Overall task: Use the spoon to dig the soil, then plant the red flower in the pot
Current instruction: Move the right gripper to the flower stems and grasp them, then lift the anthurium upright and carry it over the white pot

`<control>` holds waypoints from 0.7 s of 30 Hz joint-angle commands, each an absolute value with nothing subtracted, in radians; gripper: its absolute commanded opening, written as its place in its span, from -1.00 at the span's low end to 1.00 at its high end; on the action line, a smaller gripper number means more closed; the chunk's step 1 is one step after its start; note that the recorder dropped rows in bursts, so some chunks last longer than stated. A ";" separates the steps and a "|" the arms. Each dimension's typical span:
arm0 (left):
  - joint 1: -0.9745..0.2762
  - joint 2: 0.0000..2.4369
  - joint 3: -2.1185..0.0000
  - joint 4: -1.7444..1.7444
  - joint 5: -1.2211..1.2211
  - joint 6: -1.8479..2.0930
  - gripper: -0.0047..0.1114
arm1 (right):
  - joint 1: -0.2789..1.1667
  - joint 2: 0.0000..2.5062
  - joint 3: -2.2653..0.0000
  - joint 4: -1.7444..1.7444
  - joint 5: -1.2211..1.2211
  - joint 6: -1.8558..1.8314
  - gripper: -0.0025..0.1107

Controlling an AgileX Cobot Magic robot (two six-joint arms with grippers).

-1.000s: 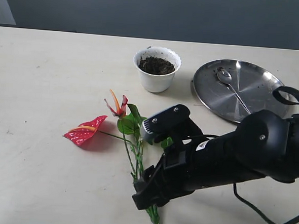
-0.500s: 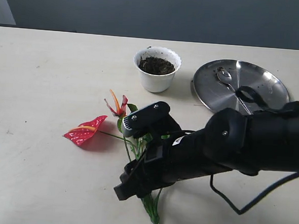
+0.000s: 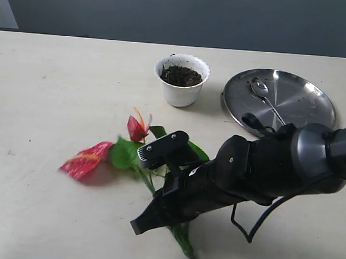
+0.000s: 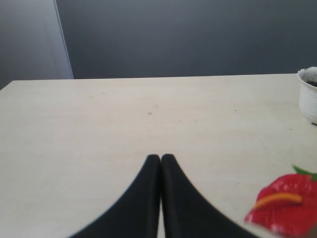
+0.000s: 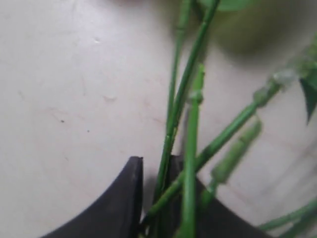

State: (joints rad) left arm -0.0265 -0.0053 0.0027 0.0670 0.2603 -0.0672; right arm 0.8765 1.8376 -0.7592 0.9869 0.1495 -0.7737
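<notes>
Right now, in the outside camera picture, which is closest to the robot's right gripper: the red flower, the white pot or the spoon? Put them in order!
Counting from the right gripper:
1. The red flower: its stems sit between the fingers, low in the picture.
2. The pot: farther back, near the middle.
3. The spoon: farthest, back right on the steel plate.

No legible text, labels, brands, numbers or signs in any view. Checked the pot (image 3: 181, 79), the steel plate (image 3: 279, 103), the counter (image 3: 52, 93) and the housing of the right arm (image 3: 258, 170): all surfaces plain. Wrist views show no markings.
</notes>
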 commanded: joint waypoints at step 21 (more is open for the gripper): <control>-0.032 0.000 0.000 0.073 0.253 -0.068 -0.89 | 0.878 1.510 -0.764 0.921 -0.462 -0.725 -0.97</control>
